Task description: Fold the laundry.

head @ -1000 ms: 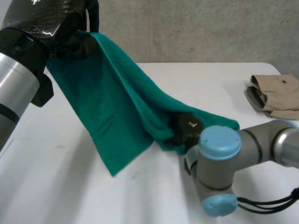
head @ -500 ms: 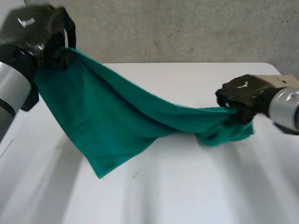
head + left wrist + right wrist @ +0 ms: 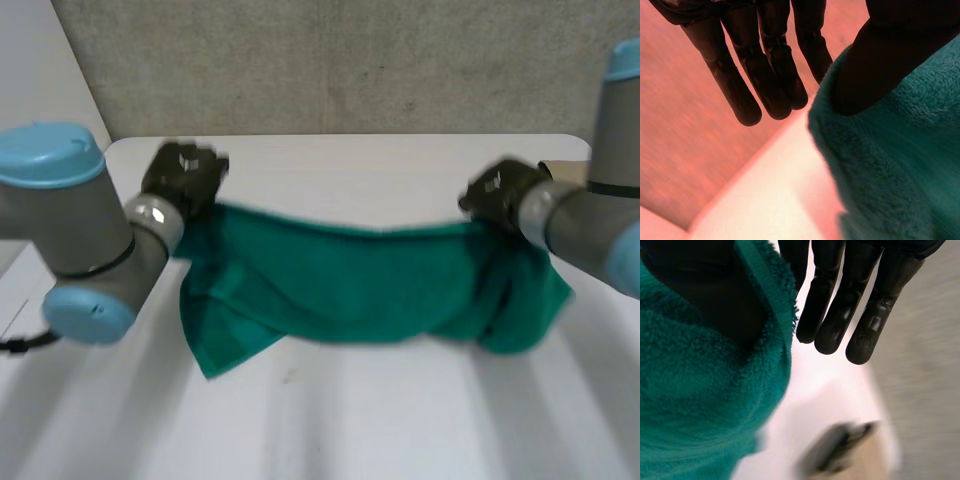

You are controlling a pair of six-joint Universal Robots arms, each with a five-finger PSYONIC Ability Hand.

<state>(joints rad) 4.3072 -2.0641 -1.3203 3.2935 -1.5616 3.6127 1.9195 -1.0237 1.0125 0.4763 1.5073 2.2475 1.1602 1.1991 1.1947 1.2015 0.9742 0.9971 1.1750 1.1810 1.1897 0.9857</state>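
Towel is up off the table right now, strung between both hands like a hammock over the middle of the white top. It's a teal terry thing, thick and fuzzy. The left wrist cam shows the looped pile really well, all nubbly. In the right wrist cam there's a flatter woven hem band running along the edge by the thumb.

The top edge runs nearly straight from hand to hand, and the rest sags below in soft folds. It's bunched thicker on the right end. One loose corner on the left side looks like it's down on the tabletop, but I can't say for sure it's touching.

The left hand has the left end. Its thumb is pressed down over the towel's edge, pinching it, while the fingers I can see stick out straight, clear of the cloth. The right hand is a mirror image on the right end: thumb clamped onto the cloth, fingers straight and off it.

There's a tan bundle with a dark patch sitting on the table past the right fingertips, too blurry to tell what it is. In the head cam it's mostly hidden behind the right arm. The left arm covers the near left side of the table. Rough grey concrete wall behind it all.
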